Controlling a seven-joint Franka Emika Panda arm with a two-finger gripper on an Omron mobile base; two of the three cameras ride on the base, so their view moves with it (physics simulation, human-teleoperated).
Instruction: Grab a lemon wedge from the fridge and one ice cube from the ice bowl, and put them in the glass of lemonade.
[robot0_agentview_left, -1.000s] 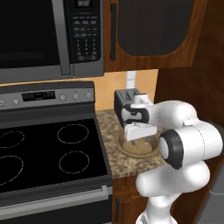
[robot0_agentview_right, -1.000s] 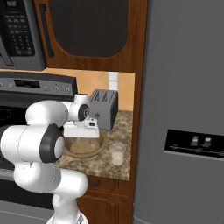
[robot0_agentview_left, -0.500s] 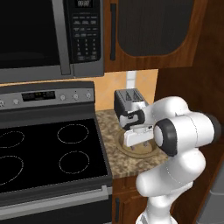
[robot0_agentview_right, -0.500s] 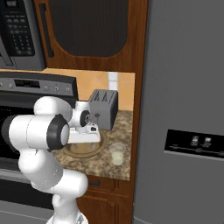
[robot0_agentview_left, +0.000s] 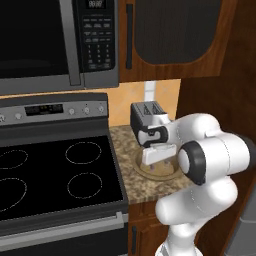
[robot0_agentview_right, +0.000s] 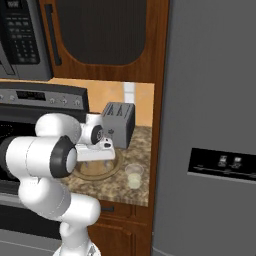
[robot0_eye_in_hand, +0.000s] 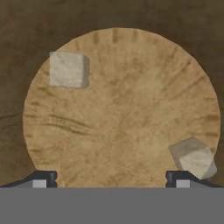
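The ice bowl (robot0_eye_in_hand: 118, 109), round and tan-brown, lies straight under my gripper (robot0_eye_in_hand: 111, 181), which is open with nothing between its fingertips (robot0_eye_in_hand: 43, 178). One ice cube (robot0_eye_in_hand: 66, 69) sits at the bowl's upper left and another (robot0_eye_in_hand: 194, 158) at its lower right, beside the right fingertip. From the base, the gripper (robot0_agentview_left: 156, 161) (robot0_agentview_right: 93, 161) hangs just above the ice bowl (robot0_agentview_left: 162, 172) (robot0_agentview_right: 107, 171) on the counter. The glass of lemonade (robot0_agentview_right: 133, 176) stands right of the bowl. The fridge (robot0_agentview_right: 215, 125) has its doors shut; the lemon wedge is out of view.
A grey toaster (robot0_agentview_left: 146, 114) (robot0_agentview_right: 119, 125) stands just behind the bowl. The black stovetop (robot0_agentview_left: 55, 175) lies left of the speckled counter (robot0_agentview_right: 122, 191), with a microwave (robot0_agentview_left: 55, 40) above it. A wooden cabinet side (robot0_agentview_right: 159, 75) separates counter and fridge.
The hand has come down closer over the bowl, and the arm's elbow has swung and risen. Bowl, glass and toaster have not moved.
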